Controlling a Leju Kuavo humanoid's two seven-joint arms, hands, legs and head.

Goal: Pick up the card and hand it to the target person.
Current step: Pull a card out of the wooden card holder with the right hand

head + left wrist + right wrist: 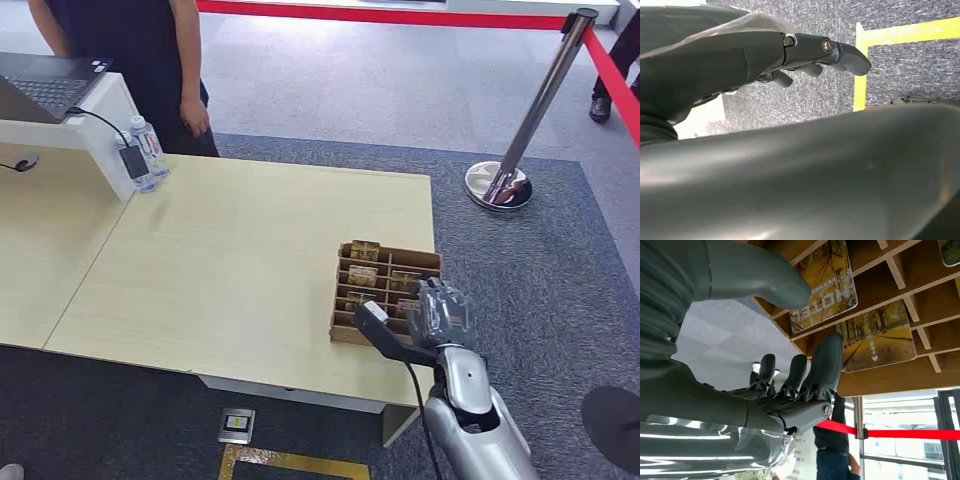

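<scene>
A wooden divided tray (336, 300) sits at the table's front right corner with several cards (364, 250) standing in its slots. My right hand (438, 312) hovers over the tray's near right part. In the right wrist view the cards show autumn tree pictures, one (825, 285) printed HOTEL and another (877, 337) beside it. My right hand (753, 400) has its thumb (783, 287) and fingers (825, 365) spread apart right at these cards, gripping none. My left hand (753, 55) hangs over the carpet, fingers loosely stretched, holding nothing.
A person (151, 60) in dark clothes stands at the table's far left side. A laptop (53, 90) on a white stand and two water bottles (147, 150) are at the far left. A metal stanchion (528, 120) with red rope stands on the right.
</scene>
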